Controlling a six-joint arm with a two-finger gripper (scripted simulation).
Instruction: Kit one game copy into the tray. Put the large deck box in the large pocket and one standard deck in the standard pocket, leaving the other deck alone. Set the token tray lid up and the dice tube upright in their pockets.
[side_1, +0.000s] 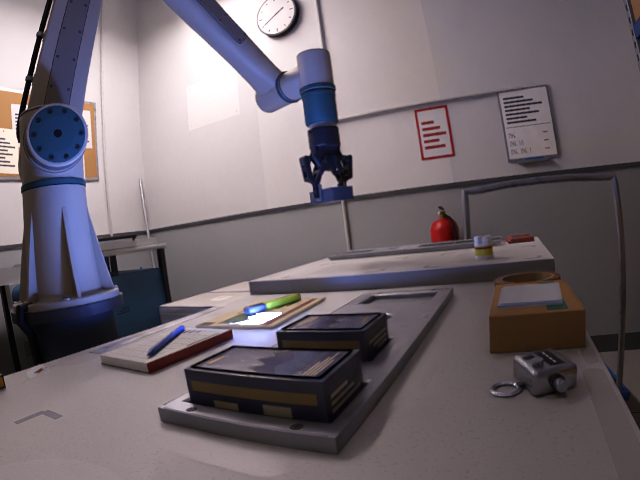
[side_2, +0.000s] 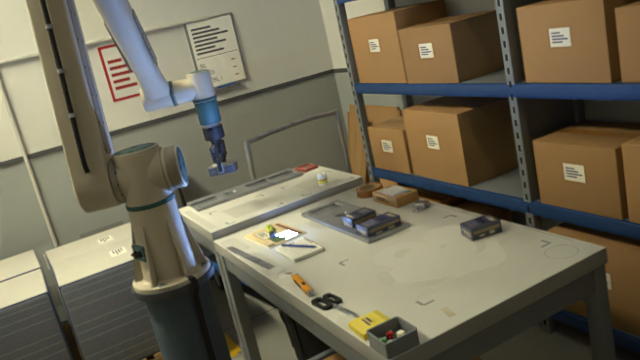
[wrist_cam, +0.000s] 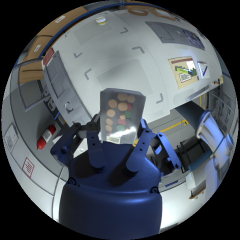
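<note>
The grey kit tray's (side_1: 331, 361) far pockets are partly hidden behind the two dark boxes seated in it. The large deck box (side_1: 274, 381) sits at the near end, a standard deck (side_1: 333, 333) behind it. A second standard deck (side_2: 481, 227) lies apart on the table's right side. The dice tube (side_1: 483, 246) stands upright on the raised rear bench. The token tray (wrist_cam: 121, 116), a clear-lidded case of coloured tokens, hangs high above that bench's left part. My gripper (side_1: 331, 192) is closed on it and holds it in the air.
Behind the bench are a wall, a red extinguisher (side_1: 443, 226) and a metal rail. A cardboard box (side_1: 535, 315) and a tally counter (side_1: 543, 372) lie right of the tray; a notepad with pen (side_1: 165, 346) and a card with a marker (side_1: 269, 310) lie left.
</note>
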